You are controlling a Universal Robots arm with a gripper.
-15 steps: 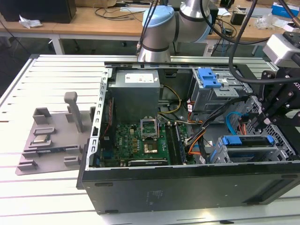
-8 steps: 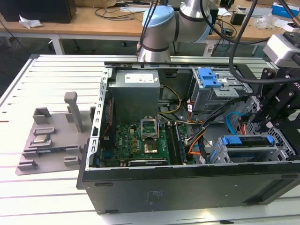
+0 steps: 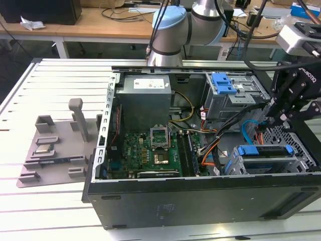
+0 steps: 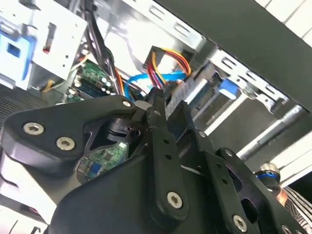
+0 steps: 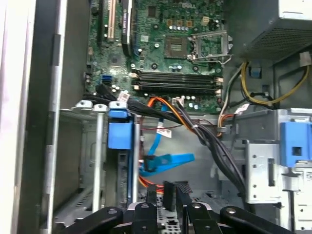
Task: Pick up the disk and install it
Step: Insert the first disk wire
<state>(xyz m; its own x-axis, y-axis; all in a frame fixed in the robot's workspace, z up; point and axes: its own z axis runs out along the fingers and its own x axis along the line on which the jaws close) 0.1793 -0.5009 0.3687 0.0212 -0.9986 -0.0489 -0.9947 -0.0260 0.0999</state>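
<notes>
The disk point(image 3: 264, 150), silver with a bright blue frame, sits in the lower drive cage at the front right corner of the open computer case point(image 3: 200, 201). In the first wrist view the disk's blue frame point(image 5: 120, 135) shows edge-on between the cage's metal rails. My gripper point(image 3: 277, 119) hangs just behind and above that cage, over the perforated case wall. Its black fingers point(image 5: 169, 195) stand close together with nothing between them. In the second wrist view the gripper point(image 4: 168, 111) points at the coloured cables.
A blue flat cable point(image 5: 165, 161) and orange and black wire bundles point(image 5: 195, 129) run just ahead of the fingers. A second cage with a blue latch point(image 3: 223, 83) stands behind. The motherboard point(image 3: 150, 150), a grey power supply point(image 3: 145, 98) and a grey fixture point(image 3: 55, 145) lie to the exterior view's left.
</notes>
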